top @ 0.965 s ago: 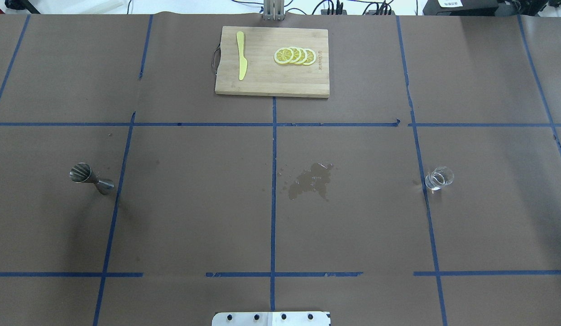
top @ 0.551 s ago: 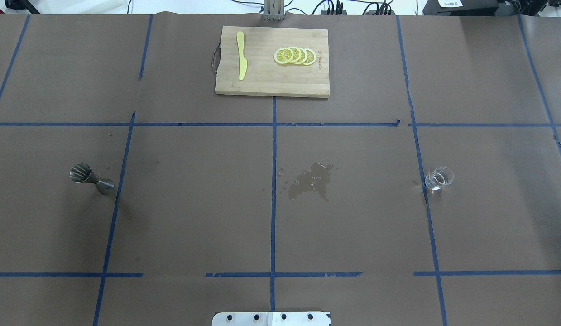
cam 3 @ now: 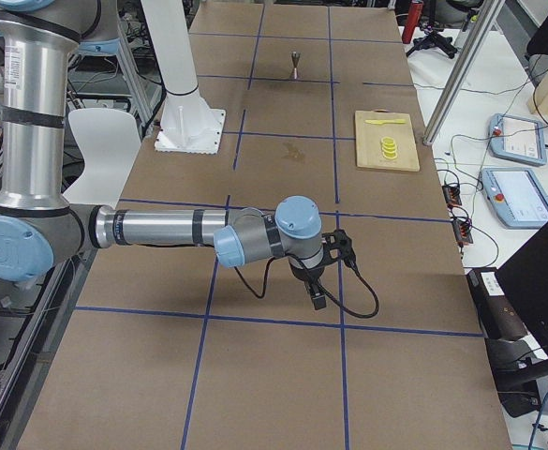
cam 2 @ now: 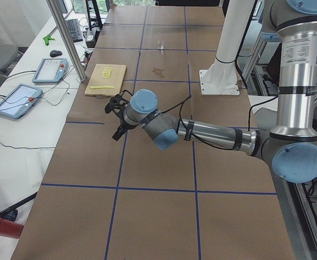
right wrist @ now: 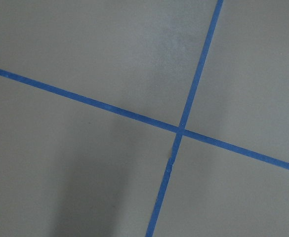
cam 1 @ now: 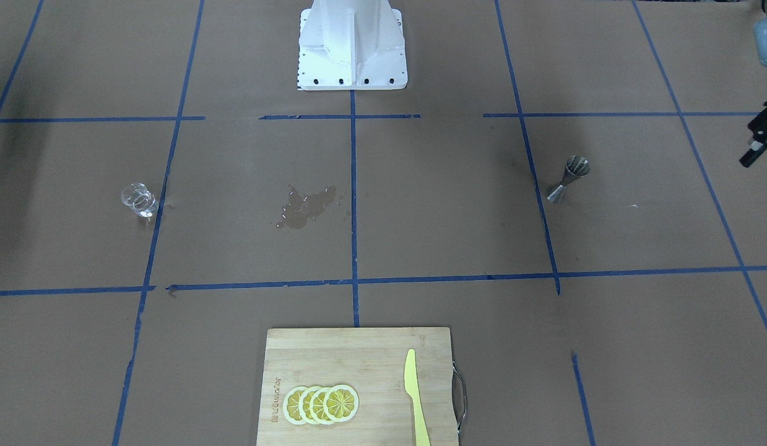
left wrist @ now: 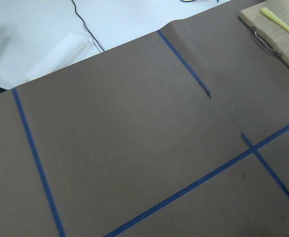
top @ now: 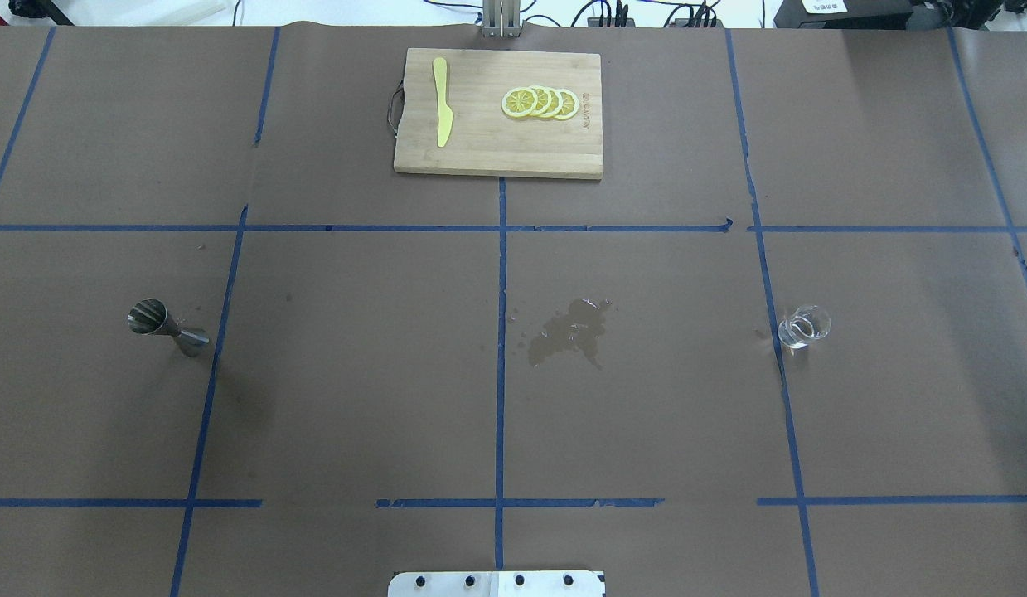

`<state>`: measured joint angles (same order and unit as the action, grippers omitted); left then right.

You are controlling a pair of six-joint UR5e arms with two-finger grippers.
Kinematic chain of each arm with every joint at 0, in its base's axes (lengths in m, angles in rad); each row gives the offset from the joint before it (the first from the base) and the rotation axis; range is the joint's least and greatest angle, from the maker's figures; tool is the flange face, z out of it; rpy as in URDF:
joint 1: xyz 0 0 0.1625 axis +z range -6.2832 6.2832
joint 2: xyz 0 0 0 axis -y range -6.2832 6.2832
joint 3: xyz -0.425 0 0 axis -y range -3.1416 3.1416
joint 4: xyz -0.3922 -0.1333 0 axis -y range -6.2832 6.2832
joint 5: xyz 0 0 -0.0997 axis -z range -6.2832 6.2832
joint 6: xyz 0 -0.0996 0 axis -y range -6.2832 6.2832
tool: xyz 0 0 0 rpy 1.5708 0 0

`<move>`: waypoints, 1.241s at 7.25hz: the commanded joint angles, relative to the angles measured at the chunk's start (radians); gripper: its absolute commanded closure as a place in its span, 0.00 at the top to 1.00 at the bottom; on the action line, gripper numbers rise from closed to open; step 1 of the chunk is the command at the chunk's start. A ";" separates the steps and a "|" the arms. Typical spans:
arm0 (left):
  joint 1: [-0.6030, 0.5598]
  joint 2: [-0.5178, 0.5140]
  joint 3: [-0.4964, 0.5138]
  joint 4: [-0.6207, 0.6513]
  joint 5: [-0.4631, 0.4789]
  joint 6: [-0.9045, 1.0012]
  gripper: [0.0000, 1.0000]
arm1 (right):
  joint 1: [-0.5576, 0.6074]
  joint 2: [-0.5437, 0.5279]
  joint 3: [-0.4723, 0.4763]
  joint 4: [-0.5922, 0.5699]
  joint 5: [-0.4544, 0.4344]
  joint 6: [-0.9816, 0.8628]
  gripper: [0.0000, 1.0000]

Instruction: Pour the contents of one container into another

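Nearest the robot: white metal base plate (top: 496, 583) at the near edge of the brown-paper-covered table (top: 356, 414), which is split into squares w/ blue tape lines (top: 500, 398).

Mid row, robot's L to R:
- Small shiny steel hourglass-shaped jigger (top: 167, 327), upright, just left of a tape line.
- Dark wet patch (top: 569, 332) w/ droplets, near ctr.
- Small clear rounded glass cup (top: 803, 327), upright, at a tape line on the R side.

Jigger and cup are well apart w/ the wet patch btwn them. Both stand free on the paper.

The black left gripper (cam 2: 116, 116) hangs over bare paper out beyond the jigger, toward the table's L end and well apart from it. Fingers are cut off at the front view's edge, so can't tell if they're spread or closed. The black right gripper (cam 3: 321, 279) hangs high over a tape crossing toward the R end. It shows in the side view only, so can't tell its state either.

Far edge, ctr: pale bamboo cutting board (top: 488, 149) w/ a metal handle on its L end. On it lie a yellow plastic knife (top: 442, 101) at L and four overlapping lemon slices (top: 540, 103) at R.
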<state>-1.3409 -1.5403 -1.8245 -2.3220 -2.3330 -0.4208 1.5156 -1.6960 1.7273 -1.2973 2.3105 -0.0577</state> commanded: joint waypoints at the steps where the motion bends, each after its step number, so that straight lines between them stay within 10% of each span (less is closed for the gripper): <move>1: 0.229 -0.001 -0.143 -0.016 0.226 -0.316 1.00 | 0.000 0.002 -0.003 0.000 0.003 0.006 1.00; 9: 0.881 0.190 -0.269 -0.008 1.387 -0.850 1.00 | 0.003 -0.013 -0.003 0.000 0.003 0.039 1.00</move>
<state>-0.5603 -1.3870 -2.0942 -2.3348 -1.1313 -1.2200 1.5181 -1.7053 1.7235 -1.2981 2.3127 -0.0197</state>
